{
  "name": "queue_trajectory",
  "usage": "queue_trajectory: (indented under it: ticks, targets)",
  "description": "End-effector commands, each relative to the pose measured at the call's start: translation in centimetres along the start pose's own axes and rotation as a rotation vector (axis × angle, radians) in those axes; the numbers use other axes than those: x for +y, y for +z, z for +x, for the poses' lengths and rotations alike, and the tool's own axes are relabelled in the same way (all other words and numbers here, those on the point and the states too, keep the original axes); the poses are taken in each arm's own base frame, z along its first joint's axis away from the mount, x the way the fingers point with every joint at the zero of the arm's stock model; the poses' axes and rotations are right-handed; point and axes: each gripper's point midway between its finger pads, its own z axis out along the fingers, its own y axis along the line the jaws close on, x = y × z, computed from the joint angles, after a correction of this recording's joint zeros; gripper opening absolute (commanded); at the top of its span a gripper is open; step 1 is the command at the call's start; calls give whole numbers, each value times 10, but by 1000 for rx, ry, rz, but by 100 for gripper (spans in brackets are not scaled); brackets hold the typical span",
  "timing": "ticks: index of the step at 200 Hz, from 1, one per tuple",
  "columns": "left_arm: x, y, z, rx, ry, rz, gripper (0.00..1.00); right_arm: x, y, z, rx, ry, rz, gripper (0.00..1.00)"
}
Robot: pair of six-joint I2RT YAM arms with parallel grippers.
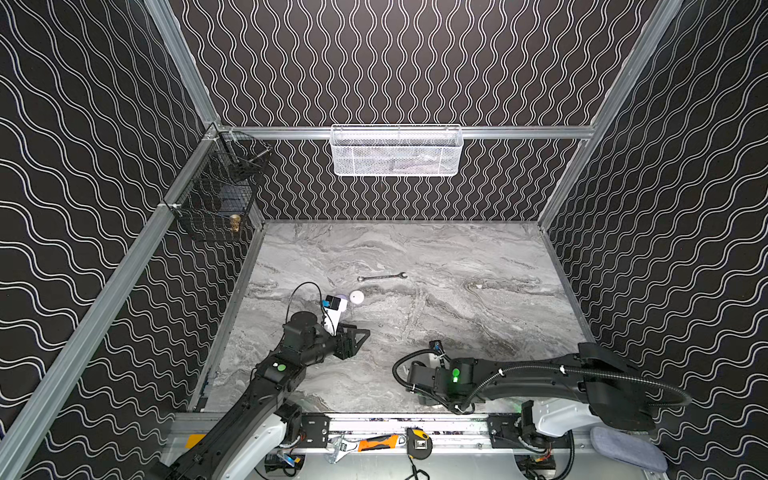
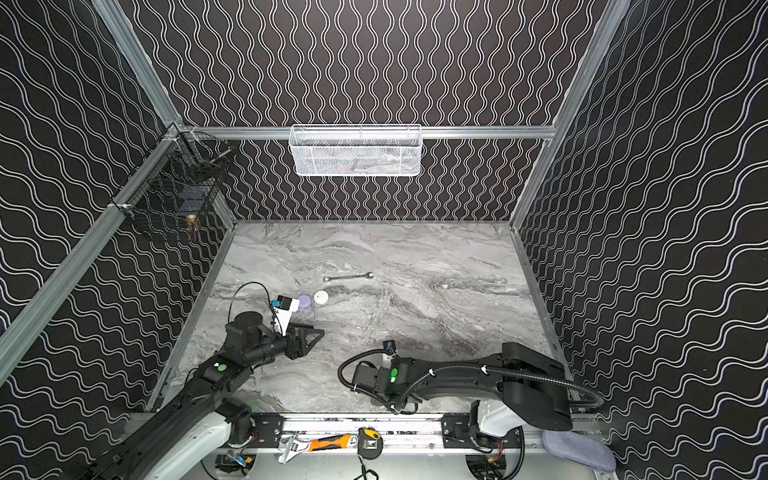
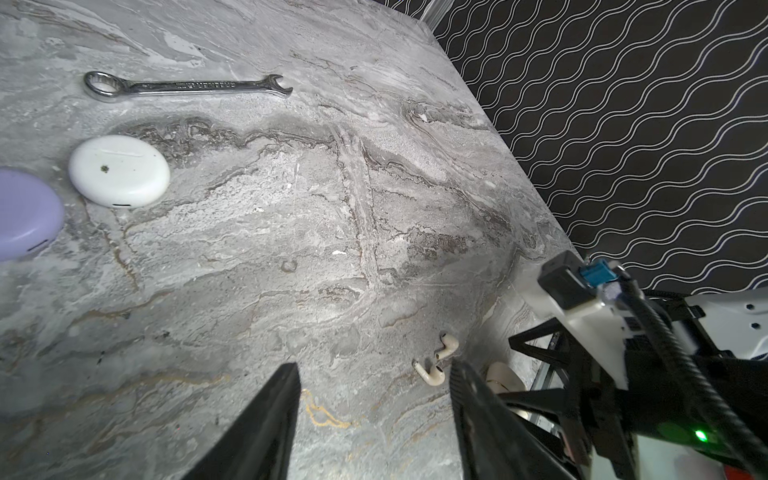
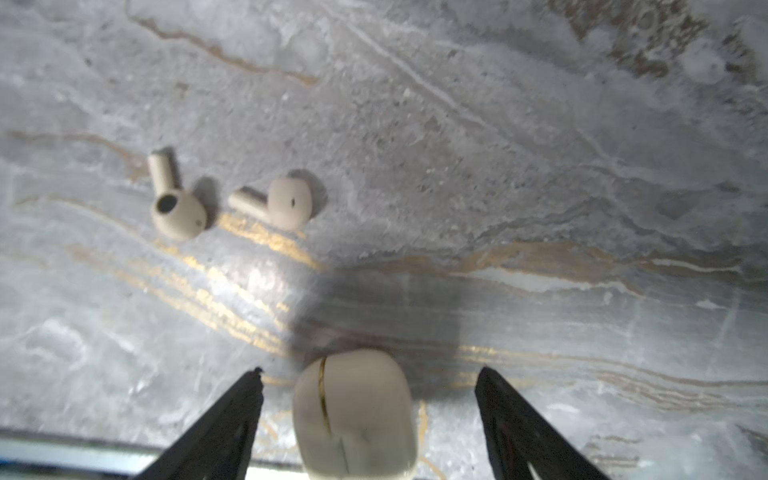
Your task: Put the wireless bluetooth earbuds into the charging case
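In a top view we see a lavender case [image 2: 305,302] and a white case [image 2: 321,296] side by side on the marble table [image 2: 436,257], a wrench [image 2: 348,276] just beyond them.

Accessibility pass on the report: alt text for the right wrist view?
A closed cream charging case sits between the right gripper's open fingers, a gap on each side. Two cream earbuds lie loose on the grey marble table beyond it.
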Motion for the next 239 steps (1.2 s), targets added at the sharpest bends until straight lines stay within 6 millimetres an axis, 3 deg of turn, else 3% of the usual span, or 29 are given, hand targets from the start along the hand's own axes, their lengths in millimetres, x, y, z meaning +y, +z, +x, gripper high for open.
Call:
queue_trajectory:
  ticks: [1, 61, 93, 109, 124, 153, 170, 185, 198, 219, 239]
  targets:
    - [-4, -1, -8, -23, 30, 10, 61, 12, 0, 8, 18, -18, -68, 82]
    - [-16, -5, -15, -46, 55, 59, 60, 10, 14, 22, 53, -15, -100, 61]
    - [-32, -10, -30, -86, 98, 121, 60, 15, 15, 23, 47, -32, -146, 44]
    - [-47, -16, -50, -151, 161, 162, 57, 18, 13, 23, 32, -31, -203, 37]
    - [-70, -25, -82, -288, 274, 242, 54, 26, 4, 14, -27, -31, -298, 33]
    - [-131, -56, -148, -613, 742, 377, 56, 33, -34, -26, -191, -27, -445, 27]
    - [-161, -51, -173, -607, 1052, 437, 50, 37, -63, -52, -289, -43, -557, 27]
    - [-161, -27, -189, -478, 1190, 438, 54, 38, -83, -70, -356, -66, -661, 27]
    - [-157, -14, -175, -283, 1355, 526, 48, 38, -100, -82, -406, -100, -729, 24]
    - [-146, -19, -142, -70, 1527, 655, 47, 36, -115, -86, -487, -174, -800, 21]
    - [-150, -24, -120, -141, 1660, 753, 50, 44, -132, -78, -596, -298, -920, 20]
